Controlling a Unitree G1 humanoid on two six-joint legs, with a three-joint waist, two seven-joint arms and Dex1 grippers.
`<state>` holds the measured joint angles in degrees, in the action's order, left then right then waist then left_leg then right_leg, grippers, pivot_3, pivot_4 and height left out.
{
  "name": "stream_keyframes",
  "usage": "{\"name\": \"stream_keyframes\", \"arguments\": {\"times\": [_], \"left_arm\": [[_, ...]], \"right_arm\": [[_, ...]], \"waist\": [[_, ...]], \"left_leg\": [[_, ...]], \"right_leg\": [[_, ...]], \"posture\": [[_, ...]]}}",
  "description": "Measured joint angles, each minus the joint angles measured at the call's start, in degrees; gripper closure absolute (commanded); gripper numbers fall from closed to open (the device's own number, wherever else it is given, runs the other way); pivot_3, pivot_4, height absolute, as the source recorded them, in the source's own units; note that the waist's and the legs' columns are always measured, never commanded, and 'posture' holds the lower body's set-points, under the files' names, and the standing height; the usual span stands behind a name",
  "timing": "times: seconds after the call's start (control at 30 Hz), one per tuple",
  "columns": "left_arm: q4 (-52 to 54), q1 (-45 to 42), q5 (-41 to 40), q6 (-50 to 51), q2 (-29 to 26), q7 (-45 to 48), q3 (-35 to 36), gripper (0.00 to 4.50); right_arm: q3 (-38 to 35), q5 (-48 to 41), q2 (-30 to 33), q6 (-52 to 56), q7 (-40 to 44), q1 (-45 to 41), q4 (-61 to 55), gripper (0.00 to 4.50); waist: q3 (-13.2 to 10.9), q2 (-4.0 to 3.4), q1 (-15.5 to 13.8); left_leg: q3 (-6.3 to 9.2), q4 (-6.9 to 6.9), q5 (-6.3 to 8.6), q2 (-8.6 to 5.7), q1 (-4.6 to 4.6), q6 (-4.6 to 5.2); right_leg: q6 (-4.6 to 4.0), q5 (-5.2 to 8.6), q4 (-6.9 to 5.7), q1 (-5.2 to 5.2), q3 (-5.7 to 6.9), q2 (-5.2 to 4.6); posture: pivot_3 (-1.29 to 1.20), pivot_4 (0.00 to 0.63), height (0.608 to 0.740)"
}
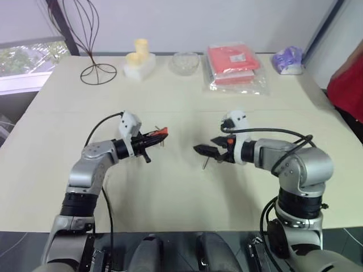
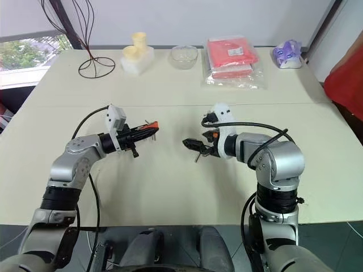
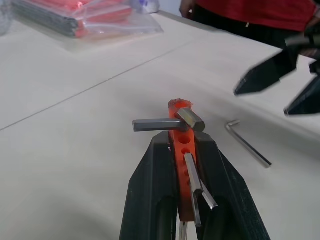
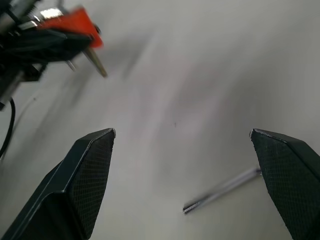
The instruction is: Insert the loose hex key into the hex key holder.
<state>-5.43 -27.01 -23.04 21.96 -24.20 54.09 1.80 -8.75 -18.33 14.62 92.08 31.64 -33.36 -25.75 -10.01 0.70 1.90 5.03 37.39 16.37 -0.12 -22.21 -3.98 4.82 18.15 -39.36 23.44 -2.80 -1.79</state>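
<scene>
My left gripper (image 1: 154, 137) is shut on the hex key holder (image 1: 161, 132), an orange-red block with short grey keys sticking out (image 3: 181, 131), held a little above the table and pointing toward the right arm. The loose hex key (image 3: 248, 144), a thin grey L-shaped rod, lies on the tabletop just below my right gripper (image 1: 204, 151). That gripper is open wide with nothing between its fingers (image 4: 89, 175), and the loose hex key (image 4: 222, 190) lies apart from them. A short gap separates the two grippers.
Along the table's far edge stand a wire stand (image 1: 91, 42), yellow pieces on a white block (image 1: 140, 56), a glass bowl (image 1: 185, 61), a red packet in clear plastic (image 1: 233, 65) and a purple object (image 1: 288, 59). A person in red (image 1: 347, 85) is at the right.
</scene>
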Motion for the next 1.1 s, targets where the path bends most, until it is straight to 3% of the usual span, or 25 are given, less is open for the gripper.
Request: {"name": "stream_keyframes", "arguments": {"times": [0.67, 0.77, 0.9, 1.0, 1.1], "left_arm": [[1.03, 1.63, 0.3, -1.4, -0.56, -1.74, -0.98, 4.5], [1.03, 1.63, 0.65, -1.76, -0.45, -2.16, -0.98, 4.5], [1.03, 1.65, 1.25, -2.71, 0.07, -3.02, -1.0, 4.5], [0.99, 1.66, 1.4, -3.04, 0.38, -3.61, -0.99, 4.5], [0.95, 1.76, 1.89, -3.9, 0.87, -4.22, -1.13, 4.5]], "right_arm": [[-0.66, -5.44, -5.85, -0.49, -11.61, 1.32, 6.22, 0.03], [1.44, -4.92, -5.97, -2.67, -12.34, 1.18, 8.33, 0.87], [7.31, -3.2, -5.02, -8.0, -13.47, 1.0, 12.32, 2.76], [9.96, -1.94, -3.25, -11.08, -13.73, 1.11, 14.0, 4.45], [12.11, -1.39, -2.54, -12.7, -13.51, 1.39, 14.7, 4.49]], "waist": [[0.04, 0.03, 0.64], [0.1, 0.06, 0.68], [0.15, 0.09, 0.66], [0.34, 0.31, 0.69], [0.39, 0.3, 0.85]], "left_leg": [[-0.01, -0.05, 0.0, 0.04, 0.04, 0.0], [-0.04, -0.08, 0.0, 0.03, 0.15, 0.01], [-0.03, -0.08, 0.0, 0.03, 0.19, 0.01], [-0.04, -0.1, 0.01, 0.04, 0.35, 0.01], [-0.09, -0.3, 0.07, 0.1, 0.89, 0.12]], "right_leg": [[0.0, 0.0, -0.01, 0.01, 0.0, 0.07], [0.01, 0.0, -0.01, -0.07, 0.0, 0.09], [0.01, 0.0, 0.0, -0.11, 0.0, 0.08], [0.0, 0.0, 0.01, -0.25, 0.0, 0.09], [0.0, 0.01, 0.15, -0.72, -0.03, 0.16]], "posture": [[0.0, 0.15, 0.74], [0.0, 0.15, 0.74], [0.0, 0.15, 0.74], [0.0, 0.15, 0.74], [0.0, 0.15, 0.74]]}}
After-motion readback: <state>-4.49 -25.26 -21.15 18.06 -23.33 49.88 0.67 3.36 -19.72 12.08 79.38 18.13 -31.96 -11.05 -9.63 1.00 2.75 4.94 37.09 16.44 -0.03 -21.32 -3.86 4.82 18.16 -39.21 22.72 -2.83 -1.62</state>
